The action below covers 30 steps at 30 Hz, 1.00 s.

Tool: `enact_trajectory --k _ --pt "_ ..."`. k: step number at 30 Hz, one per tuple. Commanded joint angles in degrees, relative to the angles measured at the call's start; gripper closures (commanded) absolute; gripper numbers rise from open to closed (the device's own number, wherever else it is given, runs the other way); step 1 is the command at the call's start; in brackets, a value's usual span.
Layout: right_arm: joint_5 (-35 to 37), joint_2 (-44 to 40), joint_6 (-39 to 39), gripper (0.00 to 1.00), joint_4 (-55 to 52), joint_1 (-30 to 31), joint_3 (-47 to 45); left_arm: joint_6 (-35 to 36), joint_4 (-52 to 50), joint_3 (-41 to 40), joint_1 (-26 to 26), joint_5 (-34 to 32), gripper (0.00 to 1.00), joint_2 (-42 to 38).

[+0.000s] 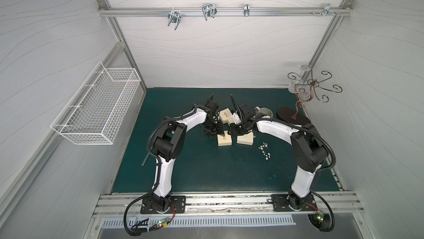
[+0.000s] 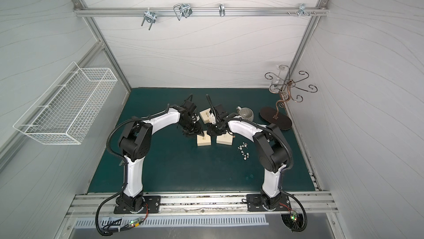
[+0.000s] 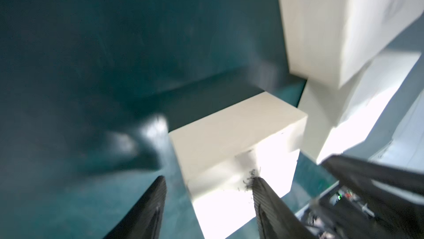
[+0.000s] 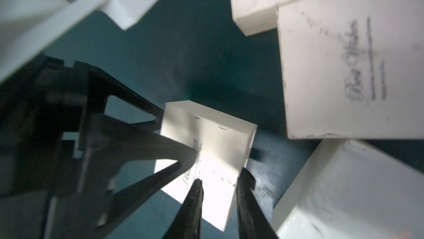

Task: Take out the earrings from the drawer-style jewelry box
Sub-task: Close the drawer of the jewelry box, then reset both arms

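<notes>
L gripper point(image 3: 208, 180) spread over cream box point(image 1: 224, 143), R gripper point(image 4: 220, 180) on its edge, grip unclear; earrings point(image 1: 265, 151) right of box, off both

Dark cursive logo with fine print lines beside it is showing on the lid of a cream box point(image 4: 344, 66) beyond the right gripper point(image 4: 220, 178); the letters are blurry but read "Best Wishes". The same script is showing on a second cream box point(image 4: 206, 143) at its fingertips, though illegible there.
</notes>
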Motion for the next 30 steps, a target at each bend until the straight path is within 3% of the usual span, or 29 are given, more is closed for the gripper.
enact_trajectory --k 1,7,14,17,20,24,26,28,30 --pt "6.0 -0.8 -0.8 0.70 -2.9 -0.3 0.9 -1.9 1.9 4.3 -0.5 -2.3 0.33 1.6" --pt "16.1 -11.0 2.7 0.69 1.1 -3.1 -10.0 -2.1 10.0 -1.2 -0.3 -2.2 0.29 -5.1" --pt "25.9 -26.2 5.2 0.66 3.5 -12.1 -22.9 -2.0 20.8 -19.5 2.1 -12.3 0.25 -22.2" --pt "31.3 -30.9 2.8 0.60 7.2 -13.5 -27.7 -1.9 20.5 -23.0 6.2 -19.4 0.18 -26.1" --pt "37.5 -33.6 0.1 0.54 9.9 -13.6 -30.5 -2.6 19.0 -23.7 11.7 -25.0 0.01 -27.0" --pt "46.2 -35.9 -5.1 0.51 13.3 -13.6 -33.0 -2.9 20.4 -26.1 18.5 -33.0 0.00 -28.8" --pt "50.6 -36.5 -10.4 0.50 20.4 -13.6 -36.6 -2.1 21.7 -27.8 21.0 -38.1 0.00 -29.6" --pt "53.4 -36.3 -15.9 0.02 30.3 -13.7 -42.0 3.3 22.9 -28.5 21.9 -41.3 0.00 -28.8" --pt "53.1 -35.0 -17.9 0.01 37.2 -14.0 -45.4 6.3 24.1 -29.7 22.0 -46.0 0.00 -27.7"
